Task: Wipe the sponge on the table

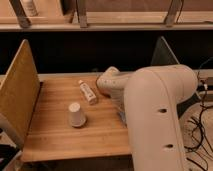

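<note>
Presently, the robot's white arm point(150, 115) leans in from the right and covers the right-hand part of the table point(55, 135). Its rounded forward joint sits low over the wood, just beside the bottle. The gripper is not visible: it lies somewhere behind or beneath that bulk, just right of the table's middle. Whether it is clenched, released or grasping anything, I cannot tell.

The sponge appears nowhere on the bare planks. If it is on the table, it must be under the arm, which would suit a low, reaching posture meant to press a pad against the wood; that is judgement only.

A white bottle point(88, 92) lies on its side near the table's middle, and a pale cup point(76, 115) stands inverted in front of it, the two apart. Both lie left of the arm. The yellowish side panel point(20, 90) stands upright along the left edge.
</note>
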`<state>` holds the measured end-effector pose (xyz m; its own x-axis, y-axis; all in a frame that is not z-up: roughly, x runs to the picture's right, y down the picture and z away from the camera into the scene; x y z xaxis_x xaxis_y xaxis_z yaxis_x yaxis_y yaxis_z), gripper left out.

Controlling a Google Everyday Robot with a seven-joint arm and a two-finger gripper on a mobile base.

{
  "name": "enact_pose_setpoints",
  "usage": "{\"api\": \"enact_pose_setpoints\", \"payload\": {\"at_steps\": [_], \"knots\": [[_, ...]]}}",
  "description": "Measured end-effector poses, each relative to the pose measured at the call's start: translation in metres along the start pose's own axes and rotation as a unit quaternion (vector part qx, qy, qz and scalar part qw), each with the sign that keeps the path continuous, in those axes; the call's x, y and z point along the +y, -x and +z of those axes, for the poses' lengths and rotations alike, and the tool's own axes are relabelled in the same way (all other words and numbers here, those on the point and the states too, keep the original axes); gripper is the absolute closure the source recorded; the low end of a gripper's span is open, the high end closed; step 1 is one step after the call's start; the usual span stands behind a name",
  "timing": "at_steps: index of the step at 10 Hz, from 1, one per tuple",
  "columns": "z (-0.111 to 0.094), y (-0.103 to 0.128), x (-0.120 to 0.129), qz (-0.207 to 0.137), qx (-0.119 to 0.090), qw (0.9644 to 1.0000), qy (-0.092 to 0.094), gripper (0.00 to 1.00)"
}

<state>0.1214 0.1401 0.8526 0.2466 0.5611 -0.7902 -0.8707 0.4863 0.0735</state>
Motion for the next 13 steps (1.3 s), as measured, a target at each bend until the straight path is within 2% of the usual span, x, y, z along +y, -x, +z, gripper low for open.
{"api": "enact_pose_setpoints", "payload": {"at_steps": [3, 6, 8, 10, 12, 13], "knots": [[-0.006, -0.022, 0.042, -0.064, 0.009, 0.9979, 0.009, 0.92], [-0.023, -0.019, 0.085, -0.113, -0.009, 0.993, 0.033, 0.92], [-0.034, -0.009, 0.111, -0.138, -0.025, 0.9891, 0.045, 0.92], [-0.045, 0.012, 0.138, -0.161, -0.048, 0.9846, 0.048, 0.92], [-0.051, 0.035, 0.145, -0.162, -0.065, 0.9837, 0.042, 0.92], [-0.056, 0.054, 0.139, -0.153, -0.079, 0.9845, 0.034, 0.92]]}}
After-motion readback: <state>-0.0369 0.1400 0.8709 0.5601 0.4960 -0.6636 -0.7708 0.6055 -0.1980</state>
